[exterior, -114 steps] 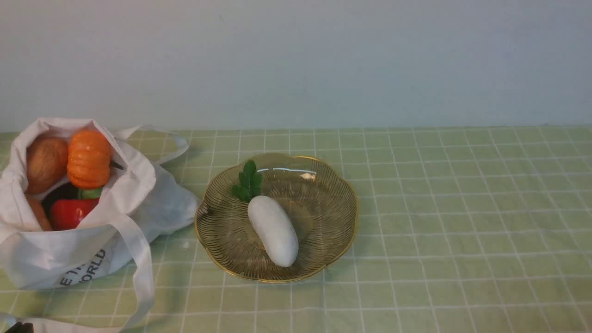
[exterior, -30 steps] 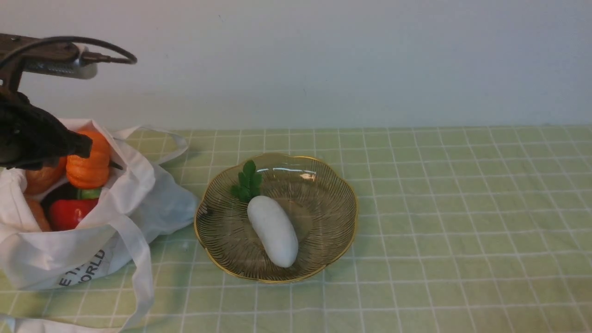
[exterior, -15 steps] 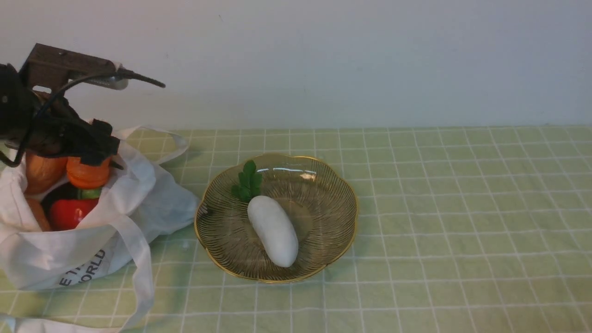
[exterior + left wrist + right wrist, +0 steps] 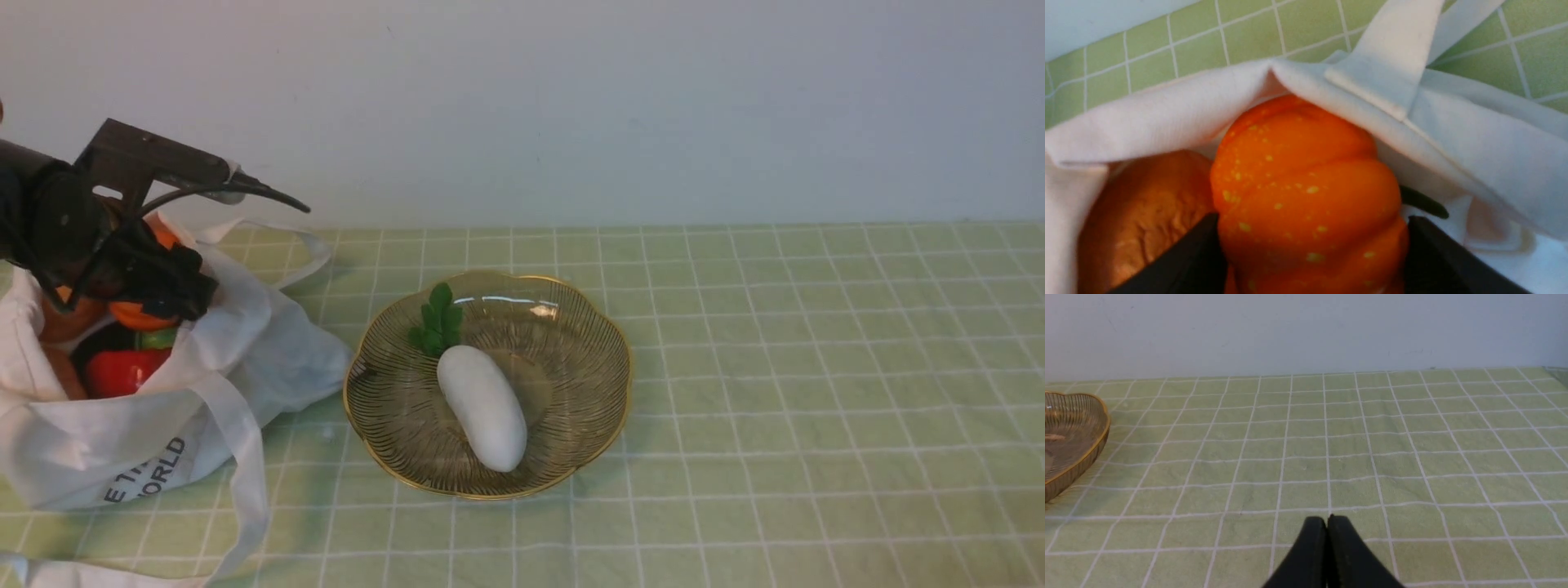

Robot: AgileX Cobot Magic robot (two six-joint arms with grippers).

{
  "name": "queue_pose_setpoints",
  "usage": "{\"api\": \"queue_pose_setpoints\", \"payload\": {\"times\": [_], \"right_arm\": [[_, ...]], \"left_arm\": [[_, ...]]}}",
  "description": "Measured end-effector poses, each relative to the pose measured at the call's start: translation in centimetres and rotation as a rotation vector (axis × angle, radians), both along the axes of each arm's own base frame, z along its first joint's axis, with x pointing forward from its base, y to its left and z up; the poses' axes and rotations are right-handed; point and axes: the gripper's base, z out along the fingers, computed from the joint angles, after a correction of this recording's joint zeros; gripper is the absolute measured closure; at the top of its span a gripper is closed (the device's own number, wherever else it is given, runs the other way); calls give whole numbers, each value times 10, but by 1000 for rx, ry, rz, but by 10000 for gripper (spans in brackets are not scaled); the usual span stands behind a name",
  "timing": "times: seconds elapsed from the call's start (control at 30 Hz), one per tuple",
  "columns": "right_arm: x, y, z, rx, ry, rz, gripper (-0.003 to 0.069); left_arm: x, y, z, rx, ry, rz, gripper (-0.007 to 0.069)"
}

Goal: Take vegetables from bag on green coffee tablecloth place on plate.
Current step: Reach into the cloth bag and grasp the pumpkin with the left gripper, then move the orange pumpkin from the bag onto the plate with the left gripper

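Observation:
The white bag lies at the left on the green tablecloth, mouth open. Inside it are an orange pumpkin, a brown vegetable, a red pepper and a green piece. My left gripper reaches into the bag, and its two black fingers are at opposite sides of the pumpkin. The amber plate holds a white radish with green leaves. My right gripper hovers shut over bare cloth, right of the plate.
The bag's long straps trail over the cloth toward the front left. A pale wall closes the back of the table. Open cloth stretches to the right of the plate.
The left arm has come down and to the right into the bag's mouth. Its jaws opened, and are now starting to close round the pumpkin. Plate and radish have not moved.

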Motion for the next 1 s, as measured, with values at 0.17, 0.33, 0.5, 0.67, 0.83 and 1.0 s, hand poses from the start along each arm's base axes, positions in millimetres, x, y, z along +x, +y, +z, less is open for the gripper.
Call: {"api": "queue_pose_setpoints", "payload": {"times": [0.17, 0.33, 0.5, 0.67, 0.83, 1.0], "right_arm": [[0, 0, 0, 0, 0, 0, 673], [0, 0, 0, 0, 0, 0, 673], [0, 0, 0, 0, 0, 0, 673], [0, 0, 0, 0, 0, 0, 673], [0, 0, 0, 0, 0, 0, 673], [0, 0, 0, 0, 0, 0, 673]], "left_arm": [[-11, -1, 21, 3, -15, 16, 136], [-31, -10, 53, -53, -61, 37, 136], [-54, -17, 74, -178, -40, 94, 136], [-83, -51, 87, -366, 90, 42, 136], [-91, -91, 82, -419, 156, -142, 136], [-83, -130, 57, -409, 203, -268, 136]]}}
